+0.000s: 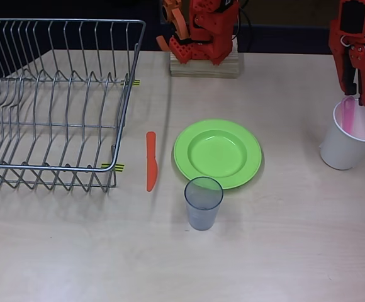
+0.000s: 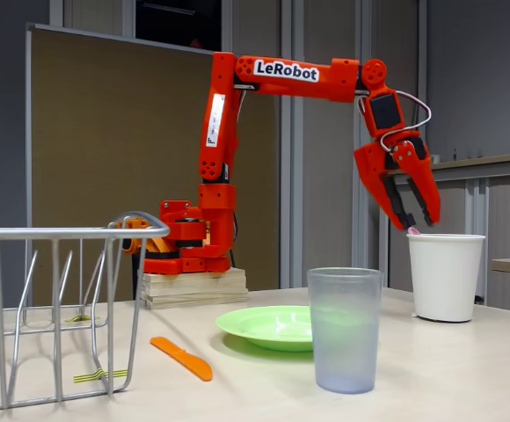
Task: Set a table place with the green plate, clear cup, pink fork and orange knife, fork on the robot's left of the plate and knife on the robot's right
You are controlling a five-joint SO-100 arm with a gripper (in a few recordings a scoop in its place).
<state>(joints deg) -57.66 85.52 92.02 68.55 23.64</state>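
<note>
Showing overhead: pink fork [image 1: 349,116] inside white cup [image 1: 346,148].

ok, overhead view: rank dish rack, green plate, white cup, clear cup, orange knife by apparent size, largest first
1. dish rack, by far the largest, cropped at the left edge
2. green plate
3. white cup
4. clear cup
5. orange knife: as long as the cups look, but thin, so least area

White cup versus clear cup is unsure, since both are seen obliquely.
</note>
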